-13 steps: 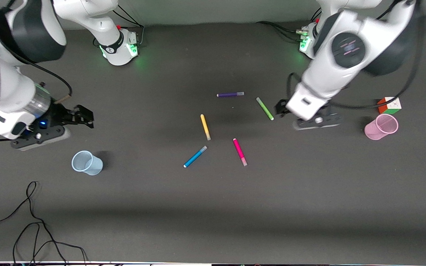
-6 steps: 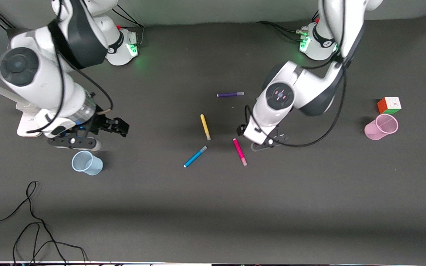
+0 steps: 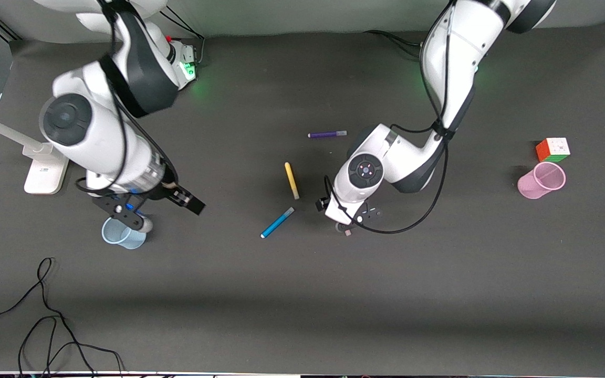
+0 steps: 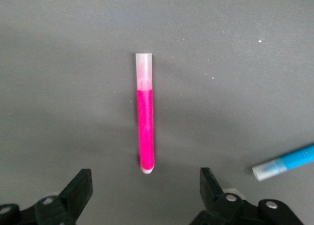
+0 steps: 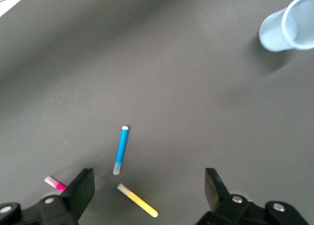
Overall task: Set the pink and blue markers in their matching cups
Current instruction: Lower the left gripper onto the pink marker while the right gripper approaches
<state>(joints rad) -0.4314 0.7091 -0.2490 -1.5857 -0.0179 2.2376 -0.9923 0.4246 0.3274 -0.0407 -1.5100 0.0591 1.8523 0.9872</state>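
Observation:
The pink marker [image 4: 145, 122] lies flat on the dark table, and my open, empty left gripper [image 4: 146, 185] hangs just above its rounded end. In the front view the left gripper [image 3: 342, 218] hides all of this marker but its cap tip [image 3: 347, 231]. The blue marker [image 3: 277, 222] lies beside it, toward the right arm's end; its cap shows in the left wrist view [image 4: 284, 163]. My right gripper [image 3: 189, 202] is open and empty, above the table beside the pale blue cup [image 3: 123, 233]. The right wrist view shows the blue marker [image 5: 120, 149] and blue cup [image 5: 289, 31]. The pink cup [image 3: 541, 180] stands at the left arm's end.
A yellow pen [image 3: 291, 180] lies just farther from the front camera than the blue marker, and a purple pen [image 3: 327, 134] farther still. A colour cube [image 3: 553, 149] sits by the pink cup. A white lamp base [image 3: 45, 168] and loose cables [image 3: 45, 315] are at the right arm's end.
The left arm has swung from near the green pen to over the pink marker, now covering both. The right arm has moved inward to beside the blue cup. Nothing on the table has moved.

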